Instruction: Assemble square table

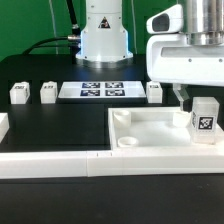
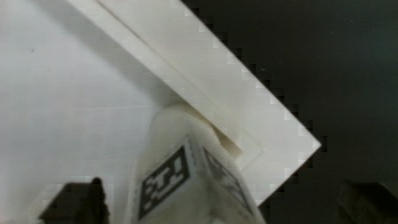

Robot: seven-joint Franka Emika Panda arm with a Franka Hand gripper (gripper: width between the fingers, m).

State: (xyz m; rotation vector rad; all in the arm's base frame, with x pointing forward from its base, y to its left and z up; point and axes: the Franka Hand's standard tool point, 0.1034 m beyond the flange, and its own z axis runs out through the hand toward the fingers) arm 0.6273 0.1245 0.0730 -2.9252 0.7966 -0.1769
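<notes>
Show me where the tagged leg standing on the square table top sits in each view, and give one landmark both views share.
Exterior view: the leg stands upright on the square table top, near its front corner at the exterior view's right.
Wrist view: the leg is seen from above, between the two dark fingertips, beside the top's raised rim.
Shared landmark: the black-and-white tag on the leg's side.

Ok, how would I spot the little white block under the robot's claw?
Find the big white square table top at the exterior view's front right. Toward its right side, under the open gripper, stands one small leg. The other three legs sit on the black table instead.
</notes>
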